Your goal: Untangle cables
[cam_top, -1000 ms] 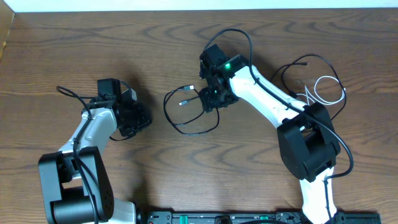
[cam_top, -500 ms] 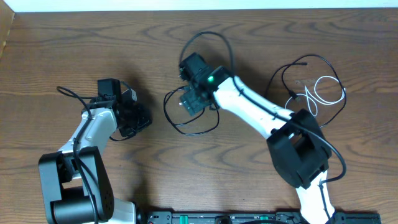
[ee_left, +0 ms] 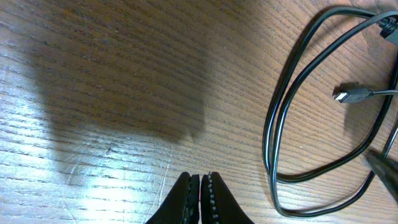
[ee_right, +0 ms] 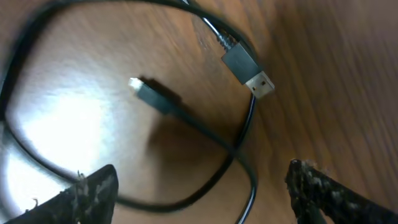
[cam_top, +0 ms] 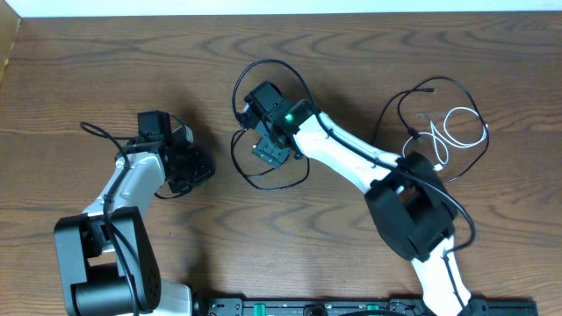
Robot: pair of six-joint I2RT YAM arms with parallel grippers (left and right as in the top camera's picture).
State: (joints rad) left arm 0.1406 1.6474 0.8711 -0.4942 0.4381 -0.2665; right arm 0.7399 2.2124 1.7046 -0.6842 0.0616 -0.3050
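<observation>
Fingertips of the left gripper (ee_left: 200, 177) sit pressed together at the near edge of the left wrist view, with nothing between them. Just ahead of them is bare bench (ee_left: 93, 74) under a broad shadow. Further off and to one side lies the black cable (ee_left: 271, 137), a doubled loop resting flat on the wood and well apart from this gripper. One small plug (ee_left: 349, 95) points into the open middle of the loop.

The right gripper (ee_right: 202, 168) has its fingers spread wide, one in each lower corner of the right wrist view, and grips nothing. The same black cable runs across the bench between and beyond those fingers. A flat metal-tipped plug (ee_right: 249, 67) lies a little further out, and the small plug lies beside it, the two ends apart and pointing different ways.

From overhead, the right gripper is over the upper left part of that loop at mid-bench, while the left gripper rests off to the loop's left. The white cable (cam_top: 439, 139) lies coiled at the far right of the bench, away from both grippers.
</observation>
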